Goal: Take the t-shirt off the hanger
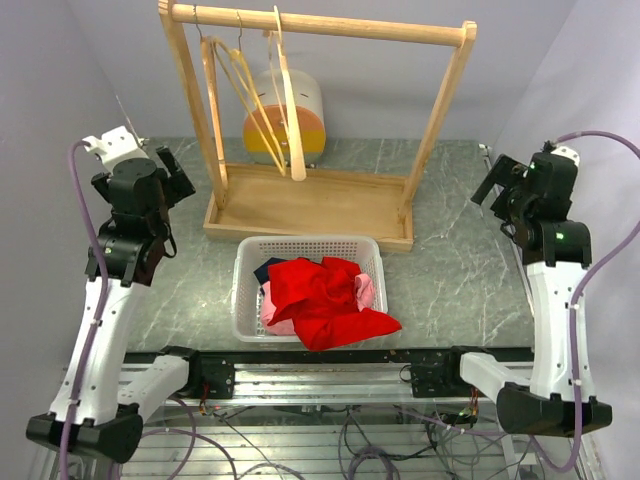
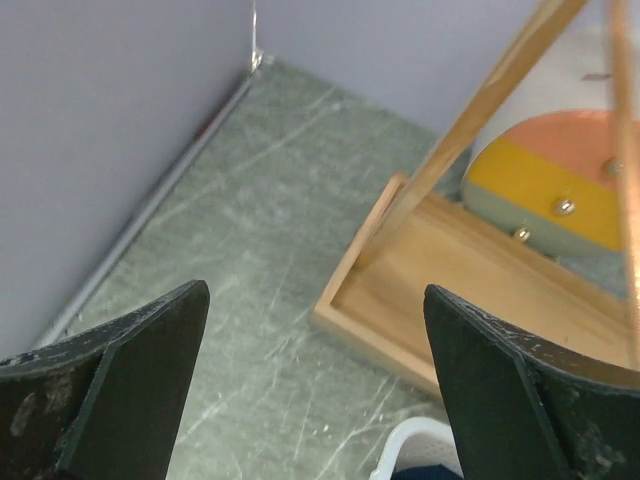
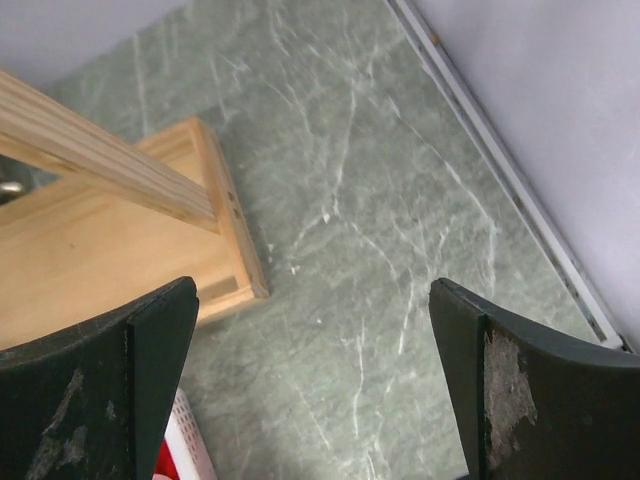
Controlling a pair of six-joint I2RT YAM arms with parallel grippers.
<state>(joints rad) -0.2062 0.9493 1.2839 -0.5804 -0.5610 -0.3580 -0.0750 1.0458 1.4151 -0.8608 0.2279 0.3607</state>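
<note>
A red t-shirt (image 1: 322,298) lies crumpled in the white basket (image 1: 248,283), draped over its front rim, with pink and dark blue cloth under it. Several bare wooden hangers (image 1: 250,95) hang at the left end of the wooden rack's rail (image 1: 320,24). My left gripper (image 1: 172,172) is open and empty, held above the table left of the rack; its wrist view (image 2: 315,390) shows bare table and the rack's base corner. My right gripper (image 1: 497,186) is open and empty, right of the rack; its wrist view (image 3: 310,390) shows bare table and part of the rack.
The rack's wooden tray base (image 1: 310,205) stands behind the basket. A white, orange and yellow rounded object (image 1: 290,115) sits behind the rack. Walls close in on the left and right table edges. A basket corner (image 2: 420,440) shows in the left wrist view.
</note>
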